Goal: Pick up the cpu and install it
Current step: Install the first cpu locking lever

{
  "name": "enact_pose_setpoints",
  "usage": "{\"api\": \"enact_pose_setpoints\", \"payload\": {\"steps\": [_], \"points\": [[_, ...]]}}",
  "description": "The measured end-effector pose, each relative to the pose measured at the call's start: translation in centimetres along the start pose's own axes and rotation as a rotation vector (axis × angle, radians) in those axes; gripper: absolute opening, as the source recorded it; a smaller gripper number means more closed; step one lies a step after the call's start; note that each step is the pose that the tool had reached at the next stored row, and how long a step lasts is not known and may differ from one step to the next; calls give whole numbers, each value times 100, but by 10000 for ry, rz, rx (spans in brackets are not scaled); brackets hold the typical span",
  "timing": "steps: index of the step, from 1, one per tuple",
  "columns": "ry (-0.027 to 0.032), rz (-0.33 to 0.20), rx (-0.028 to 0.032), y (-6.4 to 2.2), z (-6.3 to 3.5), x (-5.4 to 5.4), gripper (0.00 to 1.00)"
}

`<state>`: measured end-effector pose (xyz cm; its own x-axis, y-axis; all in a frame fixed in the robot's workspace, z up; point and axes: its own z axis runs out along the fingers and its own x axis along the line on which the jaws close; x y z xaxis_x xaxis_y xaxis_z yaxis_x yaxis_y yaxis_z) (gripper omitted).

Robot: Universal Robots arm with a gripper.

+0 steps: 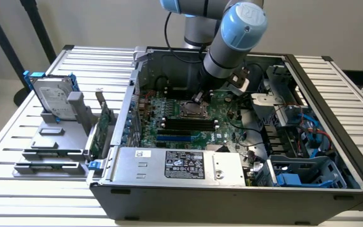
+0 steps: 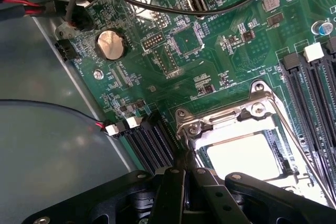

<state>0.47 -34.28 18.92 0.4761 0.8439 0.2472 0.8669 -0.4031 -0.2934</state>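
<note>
The cpu (image 2: 245, 155) shows as a bright silver square lying flat in the motherboard socket, ringed by the socket's shiny metal frame (image 2: 220, 121). My gripper (image 2: 181, 170) is shut, its black fingers (image 2: 170, 192) pressed together with nothing seen between them. Their tips sit at the corner of the socket frame, right beside the cpu. In the exterior view the gripper (image 1: 199, 97) hangs inside the open computer case, just above the socket (image 1: 191, 110) on the green motherboard (image 1: 168, 106).
Black memory slots (image 1: 185, 124) lie beside the socket. Cables (image 2: 157, 6) cross the board, and a coin battery (image 2: 111, 44) sits on it. The power supply (image 1: 178, 165) and drive cage (image 1: 304, 172) fill the case front. A hard drive (image 1: 52, 97) stands on the grey holder outside.
</note>
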Motion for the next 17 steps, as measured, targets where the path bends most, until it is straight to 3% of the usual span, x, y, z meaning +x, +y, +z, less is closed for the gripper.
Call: {"api": "enact_pose_setpoints", "payload": {"steps": [17], "points": [[46,51,1,14,-11,-23,11]]}}
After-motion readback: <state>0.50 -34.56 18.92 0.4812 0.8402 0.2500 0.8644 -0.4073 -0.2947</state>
